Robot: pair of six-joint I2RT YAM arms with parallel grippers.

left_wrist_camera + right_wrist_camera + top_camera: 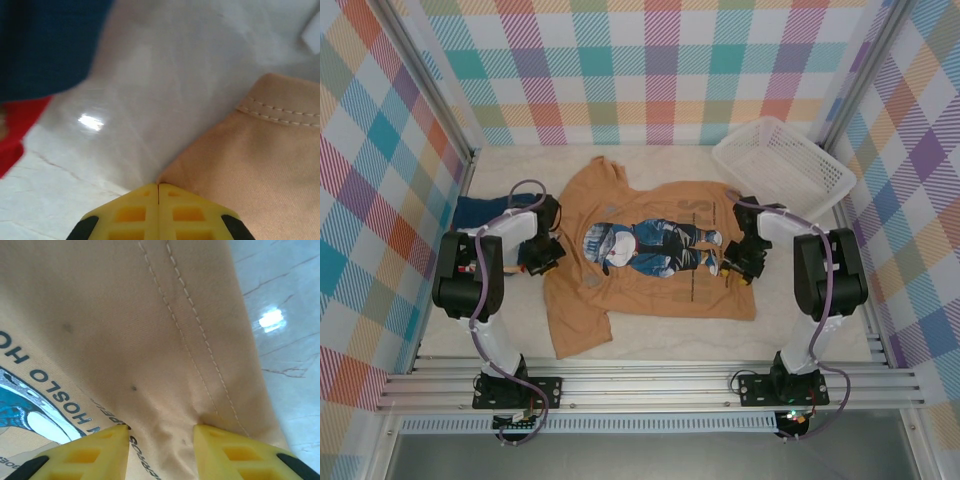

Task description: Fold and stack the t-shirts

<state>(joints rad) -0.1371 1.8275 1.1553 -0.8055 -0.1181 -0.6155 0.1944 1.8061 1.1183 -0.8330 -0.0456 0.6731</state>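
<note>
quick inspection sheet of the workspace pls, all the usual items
surface: pale marbled tabletop, bare at the near edge
job's things: tan-orange t-shirt spread flat, print up, in the middle; navy t-shirt at the left, partly behind the left arm
clutter: white mesh basket in the far right corner, apart from the shirts
hands: left hand shut at the tan shirt's edge, whether it pinches fabric cannot be told; right hand open, fingers pressed onto the shirt near its hem
cables: lilac cable looped along each arm, not snagged on cloth
surroundings: plaid walls, metal rails at the near edge
</note>
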